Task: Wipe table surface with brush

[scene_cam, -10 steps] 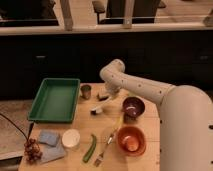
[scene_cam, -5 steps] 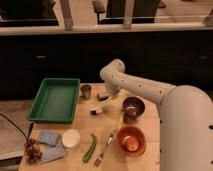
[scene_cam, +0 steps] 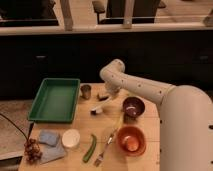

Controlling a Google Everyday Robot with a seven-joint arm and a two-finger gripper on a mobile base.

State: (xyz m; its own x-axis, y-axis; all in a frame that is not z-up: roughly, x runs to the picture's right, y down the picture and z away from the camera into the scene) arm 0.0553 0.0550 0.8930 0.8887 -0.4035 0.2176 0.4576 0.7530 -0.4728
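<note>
Reaching down over the far middle of the table surface (scene_cam: pixel 82 132), the white arm (scene_cam: pixel 145 90) ends in a pincer (scene_cam: pixel 103 95) that shows only as a small pale tip below the wrist; it is closed, but whether it has hold of anything, I cannot tell. Just below and slightly left of the pincer lies the brush (scene_cam: pixel 98 109), white handle angled up toward it, dark head resting on the wood. Contact between the two cannot be made out. Left of the pincer stands a small metal cup (scene_cam: pixel 86 91), and farther left a green tray (scene_cam: pixel 54 99). Right and lower sits a dark bowl (scene_cam: pixel 133 106), with an orange bowl (scene_cam: pixel 131 140) nearer the camera. A yellow-handled fork (scene_cam: pixel 107 146) and a green pod (scene_cam: pixel 90 148) lie toward the near edge. The robot's bulky body hides the table's right side, and the frame cuts off its near edge.
</note>
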